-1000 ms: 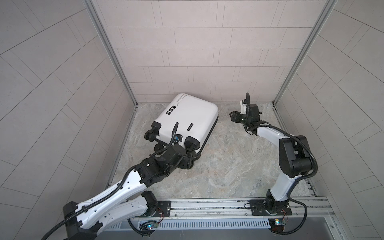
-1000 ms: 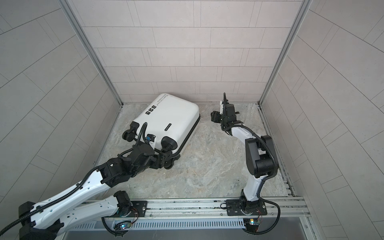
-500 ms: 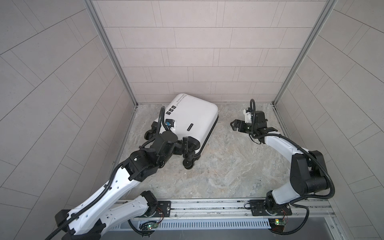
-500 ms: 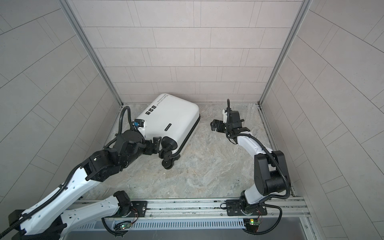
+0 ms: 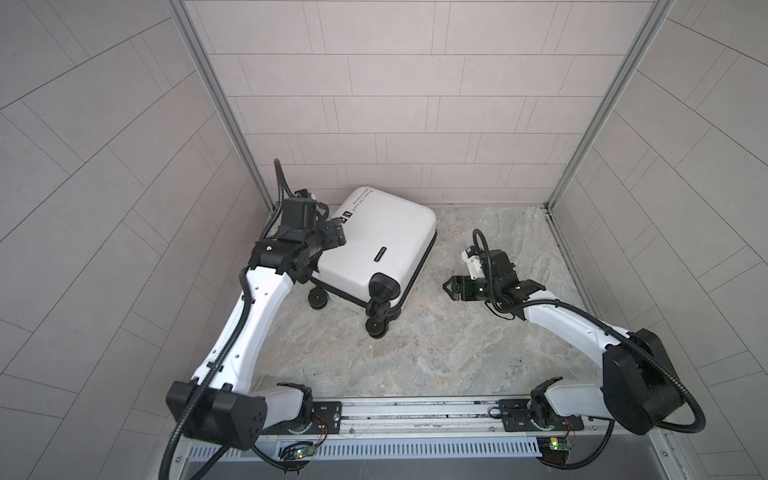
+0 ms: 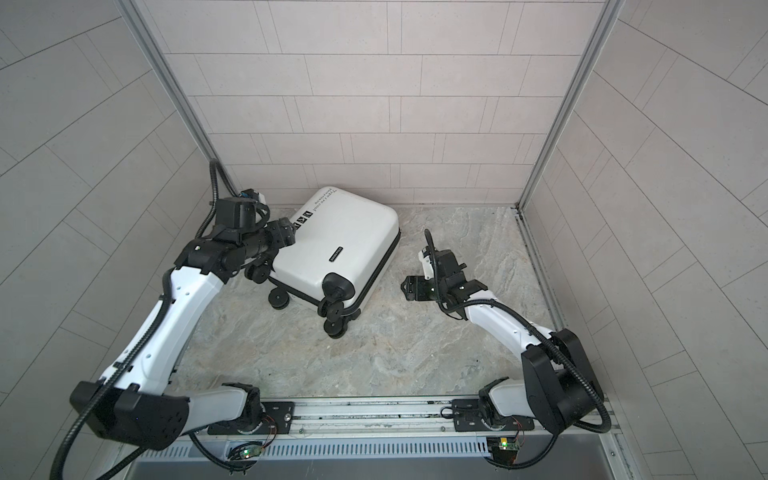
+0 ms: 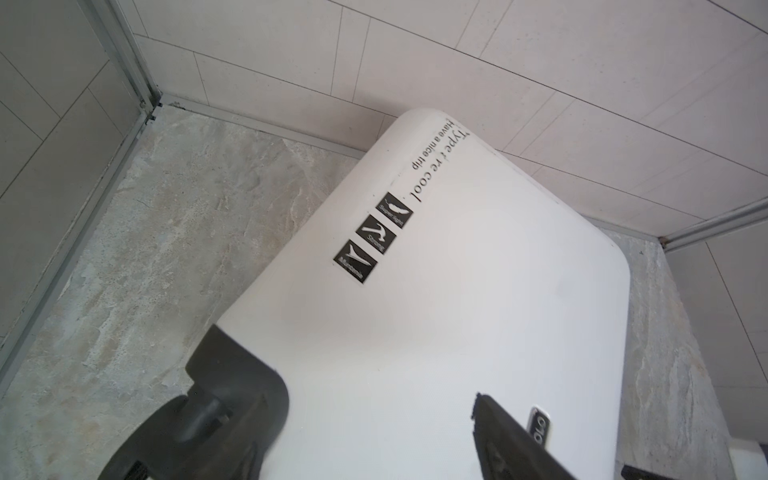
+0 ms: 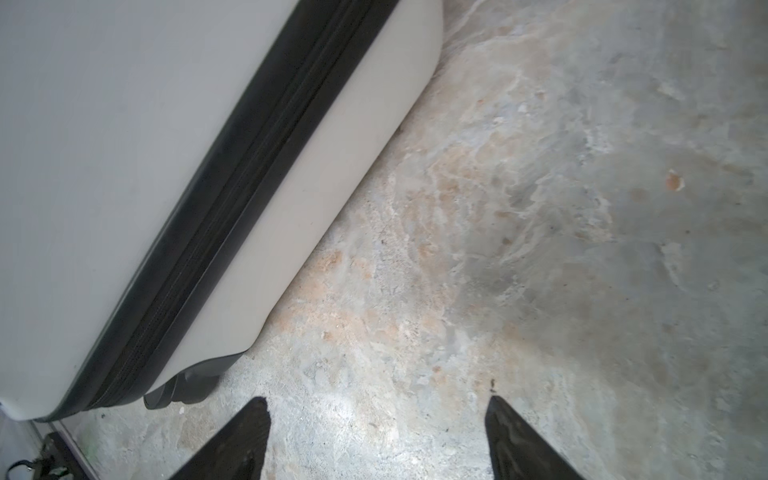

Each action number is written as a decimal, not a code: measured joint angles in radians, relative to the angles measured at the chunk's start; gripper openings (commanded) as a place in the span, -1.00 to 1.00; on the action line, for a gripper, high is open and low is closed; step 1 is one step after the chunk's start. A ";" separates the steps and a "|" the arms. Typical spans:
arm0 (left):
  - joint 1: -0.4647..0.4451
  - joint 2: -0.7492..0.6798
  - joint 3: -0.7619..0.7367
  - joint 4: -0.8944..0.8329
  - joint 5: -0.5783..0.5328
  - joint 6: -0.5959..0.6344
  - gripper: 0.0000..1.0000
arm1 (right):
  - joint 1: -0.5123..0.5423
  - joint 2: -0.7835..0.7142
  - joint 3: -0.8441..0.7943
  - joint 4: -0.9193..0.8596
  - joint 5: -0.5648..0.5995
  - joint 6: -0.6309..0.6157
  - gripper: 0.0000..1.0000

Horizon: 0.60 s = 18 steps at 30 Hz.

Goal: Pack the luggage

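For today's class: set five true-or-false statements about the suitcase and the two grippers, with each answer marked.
1. The suitcase is closed. True.
2. The suitcase stands upright on its wheels. False: it lies flat on one shell.
3. The right gripper grips a wheel. False: it is open over the floor, apart from the suitcase.
4. Three black stickers sit in a row on the shell. True.
5. The left gripper is above the suitcase's shell. True.

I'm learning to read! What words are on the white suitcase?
"Have a nice trip": small print on the luggage shell.
"Type ... re cool": big script beside it, middle unclear.
"Super light": first sticker.
"Strong": middle sticker.
Third sticker: too blurred to read.
"OLO": metal badge, partly hidden.
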<state>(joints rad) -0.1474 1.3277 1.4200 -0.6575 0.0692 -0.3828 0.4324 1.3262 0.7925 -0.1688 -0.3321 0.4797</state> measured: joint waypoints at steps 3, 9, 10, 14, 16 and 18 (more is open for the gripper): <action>0.071 0.104 0.069 0.009 0.050 -0.005 0.48 | 0.105 -0.014 0.000 -0.002 0.071 0.000 0.65; 0.167 0.338 0.239 0.020 0.123 -0.033 0.37 | 0.259 -0.061 -0.047 0.047 0.170 0.000 0.65; 0.175 0.374 0.269 0.017 0.127 -0.035 0.36 | 0.278 -0.073 -0.058 0.058 0.187 0.000 0.66; 0.184 0.564 0.443 -0.022 0.149 -0.036 0.31 | 0.362 -0.115 -0.088 0.098 0.246 -0.009 0.67; 0.184 0.648 0.526 -0.053 0.160 -0.035 0.29 | 0.397 -0.123 -0.090 0.119 0.269 -0.017 0.67; 0.184 0.726 0.607 -0.091 0.172 -0.034 0.27 | 0.431 -0.124 -0.090 0.144 0.297 -0.030 0.67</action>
<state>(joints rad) 0.0364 2.0533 2.0266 -0.7483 0.2417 -0.4171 0.8631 1.2018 0.7021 -0.0246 -0.0353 0.4496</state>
